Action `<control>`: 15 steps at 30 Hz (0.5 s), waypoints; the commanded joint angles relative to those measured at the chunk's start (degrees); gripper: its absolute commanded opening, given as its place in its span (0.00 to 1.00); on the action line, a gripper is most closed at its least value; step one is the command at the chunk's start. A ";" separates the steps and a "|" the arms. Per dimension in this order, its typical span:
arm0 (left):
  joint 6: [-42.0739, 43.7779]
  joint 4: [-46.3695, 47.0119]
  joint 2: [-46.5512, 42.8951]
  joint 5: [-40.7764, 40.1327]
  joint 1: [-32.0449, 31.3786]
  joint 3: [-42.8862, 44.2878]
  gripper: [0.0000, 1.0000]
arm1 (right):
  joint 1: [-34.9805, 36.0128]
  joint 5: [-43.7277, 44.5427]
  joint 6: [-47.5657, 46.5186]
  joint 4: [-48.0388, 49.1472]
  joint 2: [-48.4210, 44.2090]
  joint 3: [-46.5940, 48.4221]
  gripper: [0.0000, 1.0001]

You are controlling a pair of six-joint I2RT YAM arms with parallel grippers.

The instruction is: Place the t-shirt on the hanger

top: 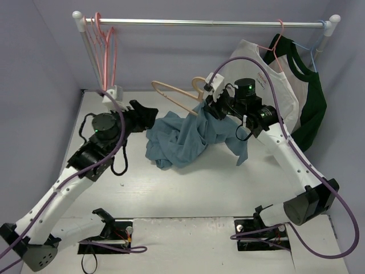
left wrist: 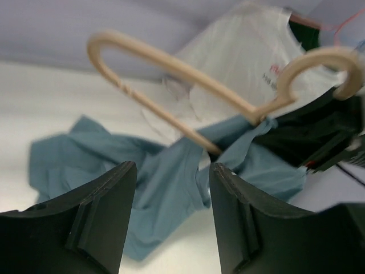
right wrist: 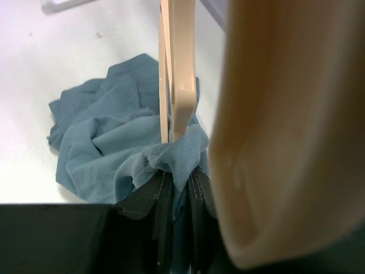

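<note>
The teal-blue t-shirt (top: 182, 140) lies bunched on the white table, one part lifted toward my right gripper (top: 210, 105). That gripper is shut on a fold of the t-shirt (right wrist: 177, 154) together with the tan hanger (top: 174, 91), near its hook. The hanger's left arm sticks out bare above the cloth. In the right wrist view the hanger (right wrist: 182, 68) rises from the pinched cloth. My left gripper (top: 151, 111) is open and empty at the shirt's left edge. In the left wrist view the hanger (left wrist: 171, 68) and the t-shirt (left wrist: 159, 171) lie beyond my open fingers (left wrist: 171, 188).
A metal rail (top: 205, 23) spans the back. Pink hangers (top: 105, 40) hang at its left. At its right hang a white t-shirt (top: 285, 91) on a pink hanger, a dark green and white shirt (top: 311, 108) and a light blue hanger (top: 315, 54).
</note>
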 commanded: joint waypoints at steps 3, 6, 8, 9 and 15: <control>-12.57 1.60 8.34 2.27 -3.26 -4.24 0.53 | 0.20 3.52 7.47 12.24 -4.81 -1.97 0.00; -14.25 3.63 12.56 -4.13 -9.32 -4.61 0.53 | 0.29 5.46 9.58 13.65 -5.69 -4.17 0.00; -15.30 4.86 16.16 -7.82 -13.79 -3.64 0.53 | 0.38 5.55 10.37 14.27 -6.13 -5.66 0.00; -15.91 5.83 18.61 -8.62 -14.77 -3.20 0.53 | 0.47 5.73 10.63 14.62 -6.56 -6.19 0.00; -20.93 10.49 24.25 -12.05 -17.86 -3.19 0.53 | 0.47 5.73 11.34 15.68 -8.24 -9.18 0.00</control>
